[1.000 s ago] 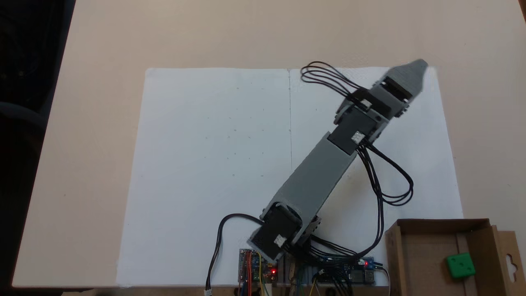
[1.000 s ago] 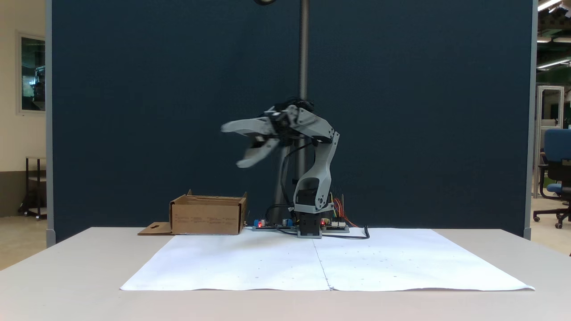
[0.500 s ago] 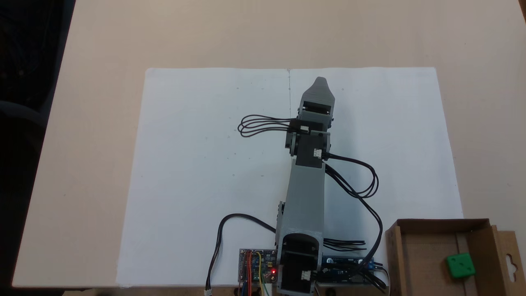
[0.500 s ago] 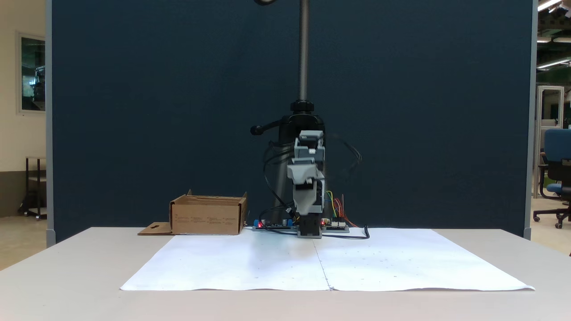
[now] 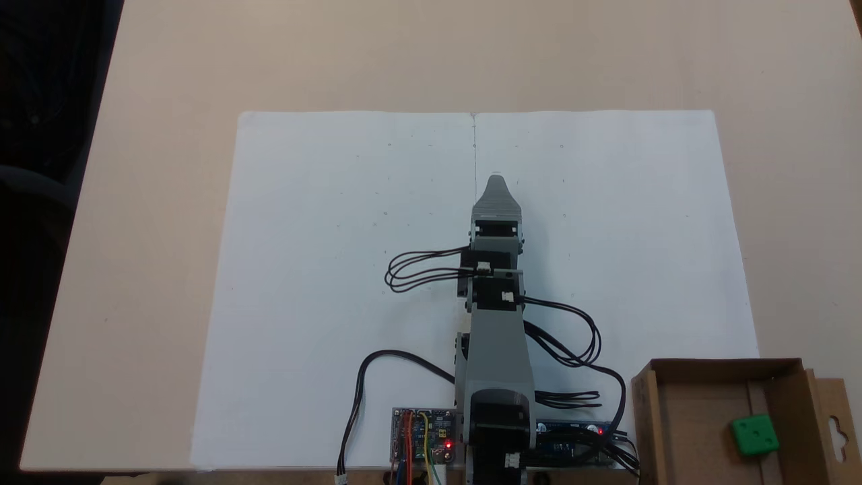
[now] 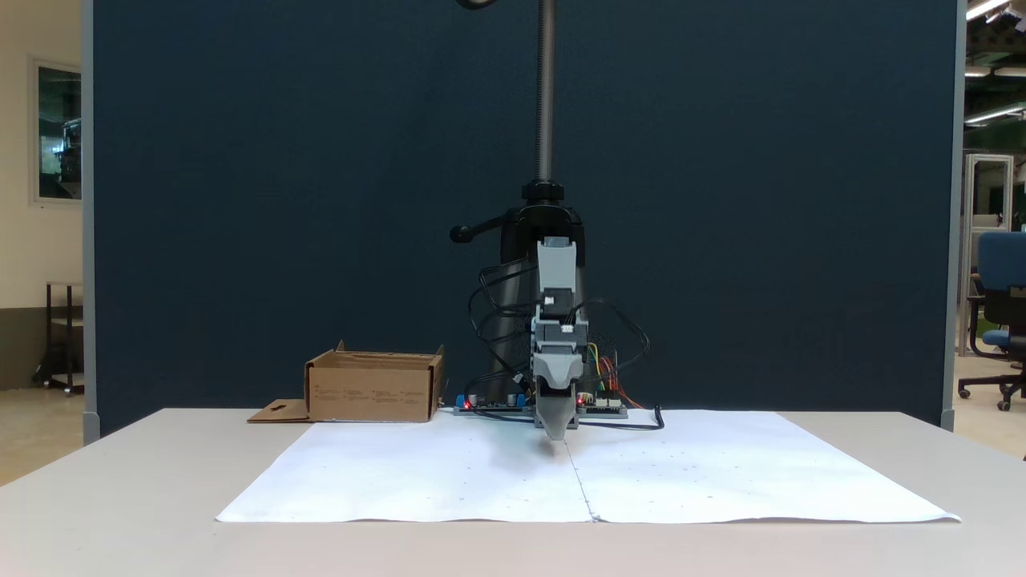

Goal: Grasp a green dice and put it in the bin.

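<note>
White paper sheet (image 5: 350,269) under our gripper (image 5: 496,180); jaws stacked, state unclear. Green dice (image 5: 755,434) inside cardboard bin (image 5: 687,404).

No text, label, brand or number is showing legibly; faint print lines on the bin's (image 6: 373,390) front wall are staying too small to read.

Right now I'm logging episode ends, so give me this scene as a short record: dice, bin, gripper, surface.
dice: green dice lies inside the bin, near its right wall in the top-down fixed view
bin: brown cardboard bin at the table's corner beside the arm's base, flap with hang-hole folded out
gripper: gripper points down over the paper's centre seam, holding nothing; open or shut cannot be told
surface: white paper sheet on a beige table
</note>
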`<state>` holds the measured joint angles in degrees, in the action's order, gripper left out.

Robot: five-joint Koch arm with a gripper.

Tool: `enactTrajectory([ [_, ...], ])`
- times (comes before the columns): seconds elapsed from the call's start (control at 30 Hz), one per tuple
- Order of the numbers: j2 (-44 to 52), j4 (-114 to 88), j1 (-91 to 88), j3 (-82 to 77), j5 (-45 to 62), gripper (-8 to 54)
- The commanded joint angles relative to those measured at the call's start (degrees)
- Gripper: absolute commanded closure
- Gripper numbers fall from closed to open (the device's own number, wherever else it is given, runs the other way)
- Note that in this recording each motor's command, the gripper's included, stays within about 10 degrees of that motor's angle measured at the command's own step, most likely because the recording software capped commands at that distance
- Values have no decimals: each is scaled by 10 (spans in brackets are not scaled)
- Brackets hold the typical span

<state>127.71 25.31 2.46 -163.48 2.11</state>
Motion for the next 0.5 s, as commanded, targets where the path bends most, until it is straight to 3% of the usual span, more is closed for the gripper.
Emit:
enactTrajectory([
  [0.0, 18, 95, -3, -14, 34, 17],
  [0.47, 64, 348, -9, -156, 50, 23],
])
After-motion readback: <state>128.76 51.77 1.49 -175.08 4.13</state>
